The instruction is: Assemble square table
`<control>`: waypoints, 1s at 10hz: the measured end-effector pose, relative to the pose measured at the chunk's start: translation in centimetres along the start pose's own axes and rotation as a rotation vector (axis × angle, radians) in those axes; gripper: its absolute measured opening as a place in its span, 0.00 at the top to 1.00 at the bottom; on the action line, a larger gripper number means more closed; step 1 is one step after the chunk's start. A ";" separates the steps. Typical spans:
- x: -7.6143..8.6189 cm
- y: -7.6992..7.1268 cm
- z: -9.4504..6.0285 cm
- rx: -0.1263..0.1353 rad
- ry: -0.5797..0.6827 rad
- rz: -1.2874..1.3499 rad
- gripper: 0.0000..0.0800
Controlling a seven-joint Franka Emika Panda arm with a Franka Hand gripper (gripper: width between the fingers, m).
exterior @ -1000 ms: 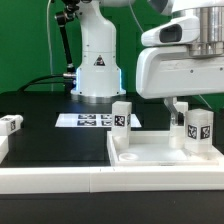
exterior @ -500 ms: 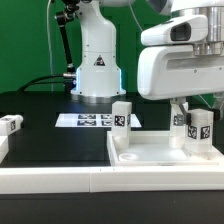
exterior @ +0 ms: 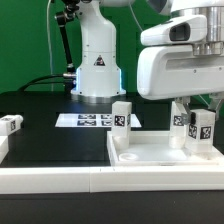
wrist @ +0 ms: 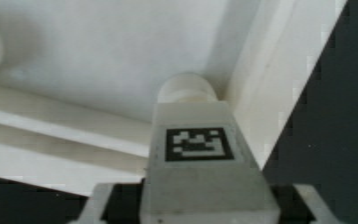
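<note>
We watched the gripper [exterior: 195, 122] pinch in: its fingers, wide a second earlier, now clasped the right leg [exterior: 199, 130] on both sides. That leg stood upright at the right of the exterior view, on the square table slab [exterior: 160, 155] lying lower right. Neither had shifted.

Above the square slab [exterior: 150, 155] the middle is open. A standing leg [exterior: 122, 116] blocks its corner on the exterior view's left; the gripper [exterior: 192, 125], clamped around a second leg [exterior: 201, 128], crowds its other end.
</note>
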State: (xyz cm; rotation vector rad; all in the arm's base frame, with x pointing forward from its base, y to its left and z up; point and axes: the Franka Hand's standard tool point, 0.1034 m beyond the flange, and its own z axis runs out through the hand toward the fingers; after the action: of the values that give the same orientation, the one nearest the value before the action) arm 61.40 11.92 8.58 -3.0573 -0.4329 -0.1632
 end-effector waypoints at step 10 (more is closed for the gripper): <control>-0.3 0.1 0.1 0.017 0.023 0.953 0.64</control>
State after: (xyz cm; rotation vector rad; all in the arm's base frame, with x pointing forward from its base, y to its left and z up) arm 61.18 11.75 8.45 -2.8571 0.9975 -0.1380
